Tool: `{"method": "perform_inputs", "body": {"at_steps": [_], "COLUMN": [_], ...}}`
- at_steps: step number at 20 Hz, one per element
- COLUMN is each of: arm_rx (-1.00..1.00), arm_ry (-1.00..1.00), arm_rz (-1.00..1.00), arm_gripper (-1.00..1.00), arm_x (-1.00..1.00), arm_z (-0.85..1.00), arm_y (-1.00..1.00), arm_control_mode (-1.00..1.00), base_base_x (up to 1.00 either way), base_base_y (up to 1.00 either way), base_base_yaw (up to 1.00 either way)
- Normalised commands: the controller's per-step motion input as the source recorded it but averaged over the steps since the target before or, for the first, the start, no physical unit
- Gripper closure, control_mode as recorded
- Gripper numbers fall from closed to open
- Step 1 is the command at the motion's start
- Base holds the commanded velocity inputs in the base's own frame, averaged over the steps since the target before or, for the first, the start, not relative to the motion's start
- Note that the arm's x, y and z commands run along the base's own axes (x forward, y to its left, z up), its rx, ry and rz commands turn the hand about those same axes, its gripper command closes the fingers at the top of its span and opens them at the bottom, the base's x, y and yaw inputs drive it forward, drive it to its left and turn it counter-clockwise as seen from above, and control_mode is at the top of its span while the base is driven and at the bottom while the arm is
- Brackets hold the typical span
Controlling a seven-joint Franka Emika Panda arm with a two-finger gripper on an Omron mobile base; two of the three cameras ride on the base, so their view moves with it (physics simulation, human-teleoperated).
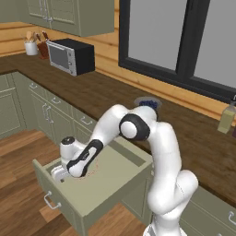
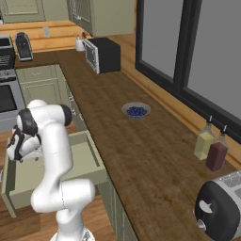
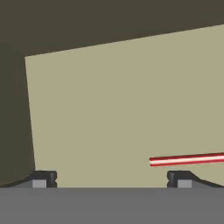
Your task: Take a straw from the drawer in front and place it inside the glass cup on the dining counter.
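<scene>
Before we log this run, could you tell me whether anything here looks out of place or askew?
Nothing stands out. The drawer is pulled open on purpose, the straw lies flat on its floor, intact, and the open pincer sits low over it. The bowl of blueberries on the worktop is upright, nothing spilled.

Base views flanking open drawer [image 1: 106,179]

No text, label, brand, number or sign can be read anywhere: the microwave [image 1: 71,56], the bottles [image 2: 211,149] and the toaster [image 2: 221,207] on the worktop all show plain, unmarked surfaces
</scene>
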Motion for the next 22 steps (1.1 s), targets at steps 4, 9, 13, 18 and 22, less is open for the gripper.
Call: {"method": "perform_inputs", "body": {"at_steps": [4,9,13,18,22], "arm_rx": [0.00,0.00,0.00,0.00,0.00], "arm_ry": [-0.16,-0.02,0.00,0.00,0.00], "arm_rz": [-0.09,-0.15,-0.15,-0.11,-0.08], "arm_gripper": [-1.00,-1.00,-1.00,-1.00,-1.00], "arm_x": [-0.21,0.09,0.67,0.74,0.42], "arm_z": [0.64,0.22,0.00,0.00,-0.17], "arm_y": [-0.72,-0.89,-0.76,-0.28,0.00], "arm_control_mode": [-1.00,-1.00,-1.00,-1.00,-1.00], "base_base_x": [0.00,0.00,0.00,0.00,0.00], "base_base_y": [0.00,0.00,0.00,0.00,0.00], "base_base_yaw": [0.00,0.00,0.00,0.00,0.00]}}
